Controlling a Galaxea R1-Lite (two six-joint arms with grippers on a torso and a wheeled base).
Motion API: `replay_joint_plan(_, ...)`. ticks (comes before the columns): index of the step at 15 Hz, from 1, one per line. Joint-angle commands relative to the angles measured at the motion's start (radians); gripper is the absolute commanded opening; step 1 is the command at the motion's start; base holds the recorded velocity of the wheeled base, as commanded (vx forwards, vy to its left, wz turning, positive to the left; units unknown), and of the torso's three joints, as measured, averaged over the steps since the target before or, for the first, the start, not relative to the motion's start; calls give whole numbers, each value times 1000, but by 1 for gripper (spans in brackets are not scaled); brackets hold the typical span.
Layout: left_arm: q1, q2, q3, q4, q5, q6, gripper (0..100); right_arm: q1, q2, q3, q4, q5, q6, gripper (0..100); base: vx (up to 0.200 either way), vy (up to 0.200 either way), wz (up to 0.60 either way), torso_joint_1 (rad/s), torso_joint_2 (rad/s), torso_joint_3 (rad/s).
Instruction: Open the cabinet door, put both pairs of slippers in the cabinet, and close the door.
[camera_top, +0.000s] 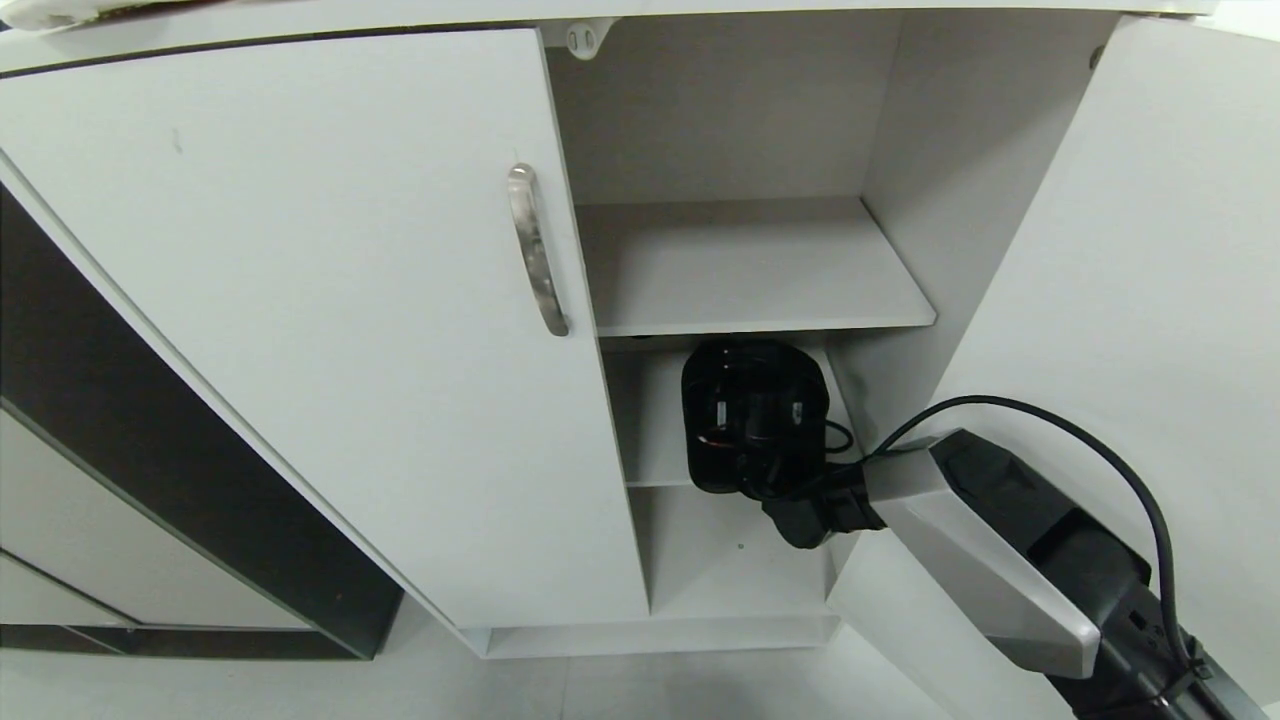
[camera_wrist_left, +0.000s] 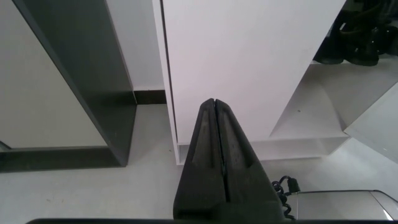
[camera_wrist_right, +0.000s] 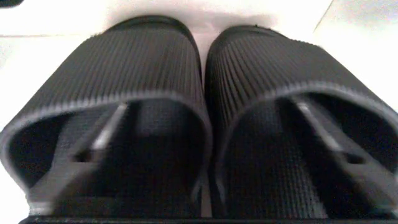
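Note:
A pair of black ribbed slippers sits on the middle shelf of the white cabinet, toes pointing inward. My right gripper reaches into that compartment from the lower right. In the right wrist view the slippers lie side by side, and my right gripper is open, with one finger inside each slipper and their inner walls between the fingers. My left gripper hangs shut and empty in front of the closed left door, low near the floor. The slippers also show at the left wrist view's edge.
The right cabinet door stands swung open beside my right arm. The left door is closed, with a metal handle. The upper shelf and the bottom compartment are bare. A dark panel flanks the cabinet's left.

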Motion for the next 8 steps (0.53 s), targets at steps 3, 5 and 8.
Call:
replay_joint_plan(3, 0, 2, 0, 0, -1, 0, 0, 60, -231, 383, -183, -1, -4, 100, 0, 0, 0, 0, 0, 0)
replay_joint_plan(5, 0, 2, 0, 0, -1, 0, 0, 93, -364, 613, -265, 5, -4, 100, 0, 0, 0, 0, 0, 0)
replay_joint_plan(8, 0, 2, 0, 0, -1, -2, 0, 130, -490, 862, -393, 52, -4, 100, -200, 0, 0, 2, -1, 5)
